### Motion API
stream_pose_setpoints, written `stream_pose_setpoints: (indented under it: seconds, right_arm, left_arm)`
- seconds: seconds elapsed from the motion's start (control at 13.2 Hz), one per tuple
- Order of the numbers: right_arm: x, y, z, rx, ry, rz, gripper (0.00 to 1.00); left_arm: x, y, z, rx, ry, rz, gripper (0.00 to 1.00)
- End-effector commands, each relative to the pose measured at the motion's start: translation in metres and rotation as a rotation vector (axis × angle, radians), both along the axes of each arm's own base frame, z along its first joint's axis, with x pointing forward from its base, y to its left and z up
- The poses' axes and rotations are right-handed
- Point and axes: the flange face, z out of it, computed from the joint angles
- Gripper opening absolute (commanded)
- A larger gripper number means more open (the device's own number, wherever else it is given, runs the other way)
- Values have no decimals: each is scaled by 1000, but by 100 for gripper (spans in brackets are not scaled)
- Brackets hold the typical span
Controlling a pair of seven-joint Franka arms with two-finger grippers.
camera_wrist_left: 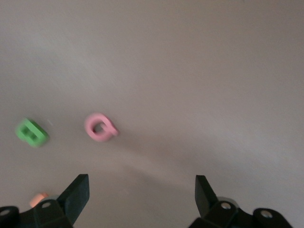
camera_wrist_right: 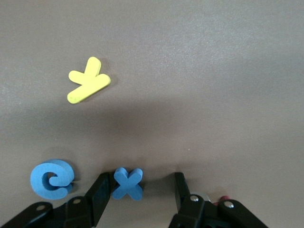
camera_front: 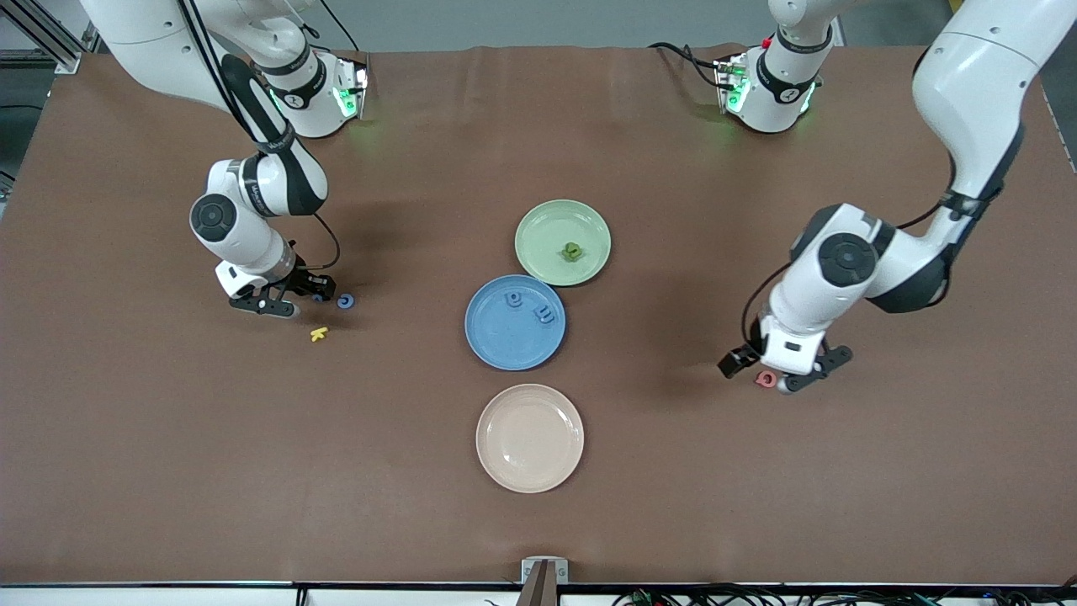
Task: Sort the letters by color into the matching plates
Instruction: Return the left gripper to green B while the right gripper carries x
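Note:
The pale green plate holds one green letter. The blue plate, nearer the front camera, holds two blue letters. My right gripper is low at the table toward the right arm's end. It is open, with a blue X between its fingers, close to one finger. A blue e lies beside it. My left gripper is open and empty, well above the table. A green letter lies ahead of it.
A yellow letter lies near the right gripper. A pink letter and an orange piece lie by the left gripper. A cream plate sits nearest the front camera.

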Motion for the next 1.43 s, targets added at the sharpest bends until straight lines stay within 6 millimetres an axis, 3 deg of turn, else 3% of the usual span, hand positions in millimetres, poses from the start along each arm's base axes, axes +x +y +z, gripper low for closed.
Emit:
stream_pose_setpoints:
  seconds: [0.0, 0.23, 0.45, 0.68, 0.98, 1.36]
  right_arm:
    - [-5, 5, -3, 0, 2, -2, 51]
    - [-5, 5, -3, -1, 4, -4, 25]
    - [-5, 6, -2, 0, 5, -4, 5]
    - [-2, 5, 1, 0, 4, -7, 2]
    - [9, 6, 16, 0, 44, -4, 2]
    - [33, 12, 36, 3, 60, -11, 1]
  left_arm:
    - [13, 29, 9, 26, -23, -55, 98]
    - [21, 66, 5, 58, -22, -90, 98]
    - [24, 84, 1, 78, -18, -103, 98]
    - [24, 93, 0, 92, -16, -121, 98]
    - [26, 121, 0, 107, -12, -174, 98]
    - [25, 124, 0, 109, -12, -182, 98]
